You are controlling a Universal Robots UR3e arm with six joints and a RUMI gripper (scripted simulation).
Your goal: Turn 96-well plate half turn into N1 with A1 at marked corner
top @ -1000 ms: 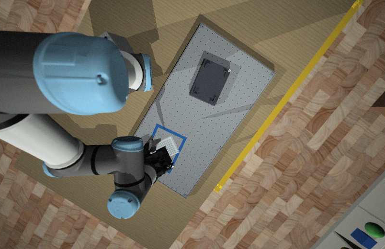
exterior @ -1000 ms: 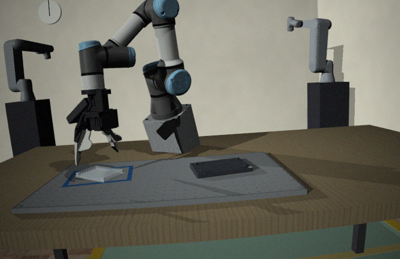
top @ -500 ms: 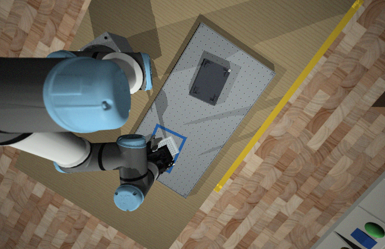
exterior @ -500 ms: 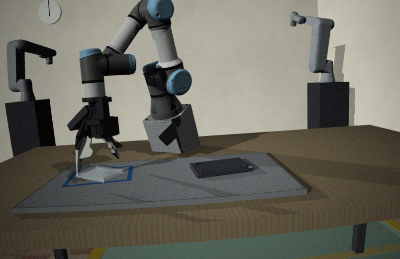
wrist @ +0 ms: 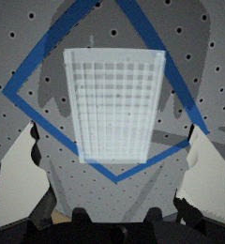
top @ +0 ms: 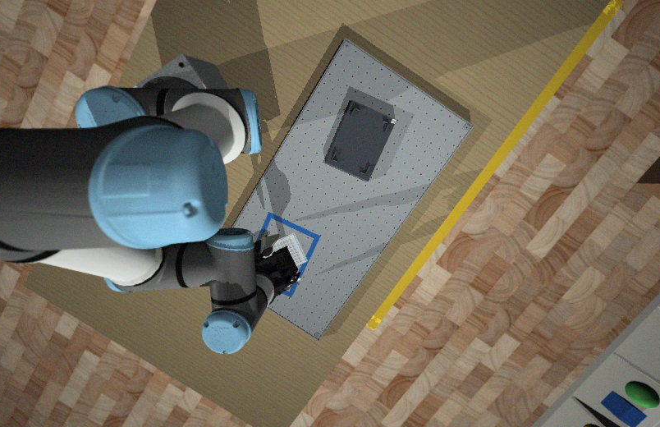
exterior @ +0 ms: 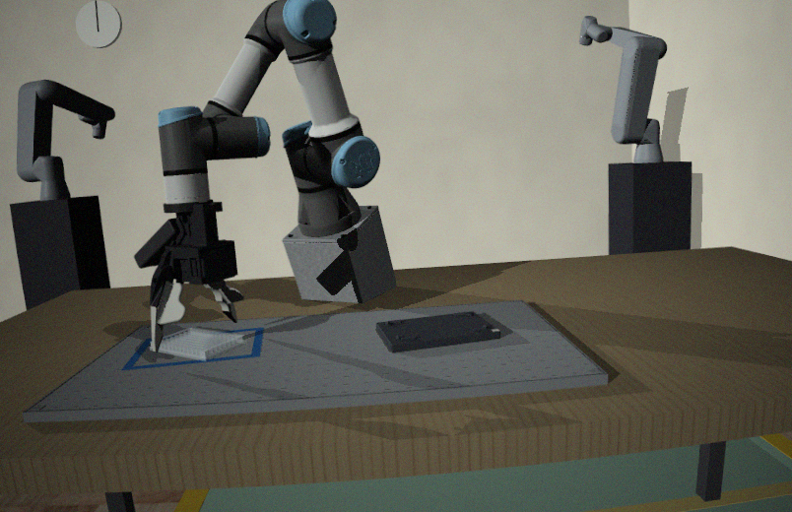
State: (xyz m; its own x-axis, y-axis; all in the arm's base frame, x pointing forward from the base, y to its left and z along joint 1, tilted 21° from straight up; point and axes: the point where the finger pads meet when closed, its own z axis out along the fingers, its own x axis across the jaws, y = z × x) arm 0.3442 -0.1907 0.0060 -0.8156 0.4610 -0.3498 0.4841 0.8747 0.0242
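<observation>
The white 96-well plate (top: 296,247) (exterior: 203,343) (wrist: 113,105) lies flat on the grey breadboard (top: 391,201) (exterior: 409,374), inside a blue marked rectangle (top: 291,225) (exterior: 228,357) (wrist: 33,66) and turned askew to its lines. My gripper (top: 282,261) (exterior: 194,329) (wrist: 113,124) is open and low over the plate. Its white fingers stand on either side of the plate, apart from it. The dark plate nest N1 (top: 358,138) (exterior: 436,331) is empty, further along the board, with a small white mark (top: 392,121) (exterior: 495,331) at one corner. I cannot tell which plate corner is cut off.
The arm's grey base block (exterior: 339,253) stands behind the board. Two other grey arms on dark pedestals (exterior: 58,247) (exterior: 649,205) stand beyond the table. A yellow floor line (top: 492,166) runs along one side of the table.
</observation>
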